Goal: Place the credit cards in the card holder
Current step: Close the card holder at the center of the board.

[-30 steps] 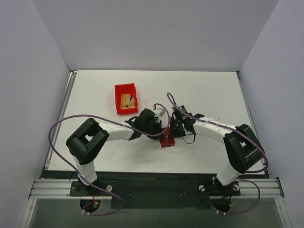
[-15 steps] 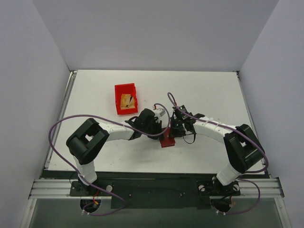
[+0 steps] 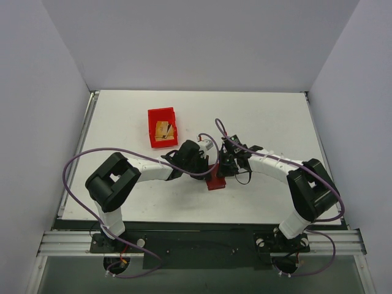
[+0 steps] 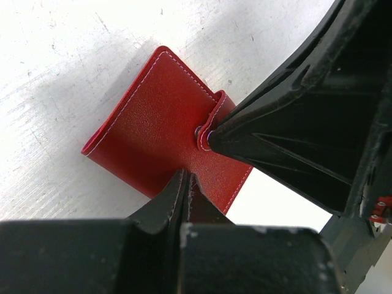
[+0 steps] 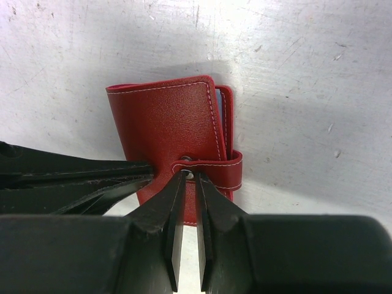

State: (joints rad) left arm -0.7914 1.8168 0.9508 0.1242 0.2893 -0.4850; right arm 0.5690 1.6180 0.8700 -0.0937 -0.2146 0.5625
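The card holder (image 5: 165,125) lies shut on the white table (image 5: 306,73), right under both my gripper tips. Both arms reach inward. My left gripper (image 4: 185,179), fingers together, touches its cover. My right gripper (image 5: 189,176), a slit apart, meets the snap tab (image 5: 215,166); I cannot tell whether it pinches it. The leather is dark red with white stitching.

table (image 3: 275,116): white, scuffed | walls (image 3: 196,43): plain pale grey, behind, left and right of table | metal rail (image 3: 196,243): along table's near edge | light: even, soft shadows
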